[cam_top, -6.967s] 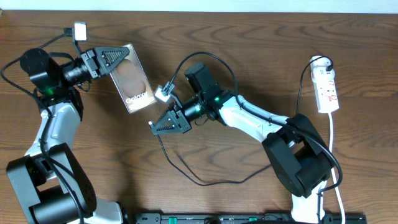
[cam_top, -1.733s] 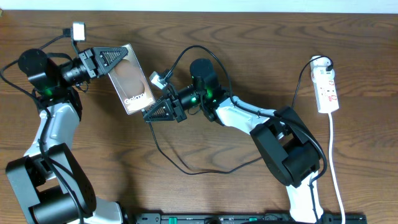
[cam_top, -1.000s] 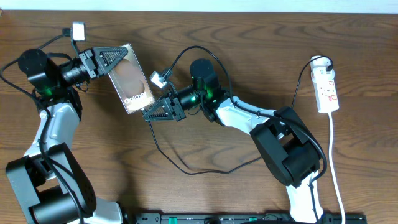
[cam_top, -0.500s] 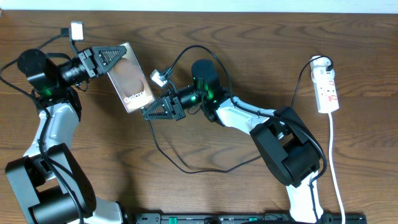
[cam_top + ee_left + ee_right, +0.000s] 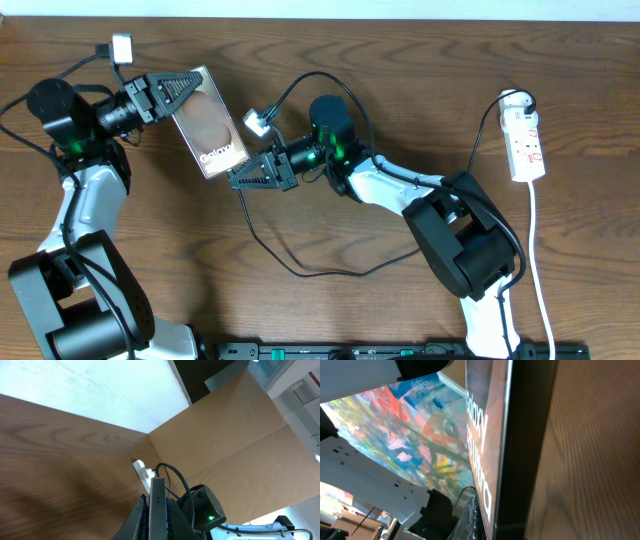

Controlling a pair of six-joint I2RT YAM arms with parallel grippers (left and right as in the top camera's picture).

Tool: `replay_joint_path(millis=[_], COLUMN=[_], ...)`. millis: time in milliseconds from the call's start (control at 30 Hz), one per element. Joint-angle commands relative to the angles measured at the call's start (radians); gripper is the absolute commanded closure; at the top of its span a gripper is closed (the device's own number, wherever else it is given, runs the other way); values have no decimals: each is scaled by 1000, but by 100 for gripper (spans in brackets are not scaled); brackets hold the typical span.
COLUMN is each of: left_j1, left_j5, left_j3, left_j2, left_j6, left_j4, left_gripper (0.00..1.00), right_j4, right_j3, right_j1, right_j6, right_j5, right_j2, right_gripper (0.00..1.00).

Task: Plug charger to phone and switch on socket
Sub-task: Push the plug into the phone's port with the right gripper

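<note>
Holding the phone (image 5: 215, 135) by its upper end, the left gripper (image 5: 190, 85) is clamped on it, lettering facing the overhead camera. Right gripper (image 5: 240, 177) is clenched on the end of the charger (image 5: 330, 275), fingertips just beside the phone's lower end; the plug tip itself is hidden, and the black cable trails in a loop over the table (image 5: 400, 60). Socket (image 5: 527, 145) lies near the table's right edge, well apart from both grippers, white cord running down that side.

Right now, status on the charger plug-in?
Left end effector shut on phone. Right end effector shut on charger, at phone's lower edge; seating not visible. Socket far right, no arm near.
</note>
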Motion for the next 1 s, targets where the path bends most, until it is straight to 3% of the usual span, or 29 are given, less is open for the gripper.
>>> replay_joint_path(millis=[0, 967], left_j1=[-11, -46], left_j5=[93, 93], left_j3=[14, 14], left_j2=[-13, -13], left_j6=[2, 19], left_j4=[-2, -2], left_gripper=[92, 93], right_j4=[22, 55], right_j3=[19, 19], right_j1=[-18, -18], right_j6=[8, 34], right_j5=[148, 169], right_j2=[-6, -6], right_gripper=[99, 99])
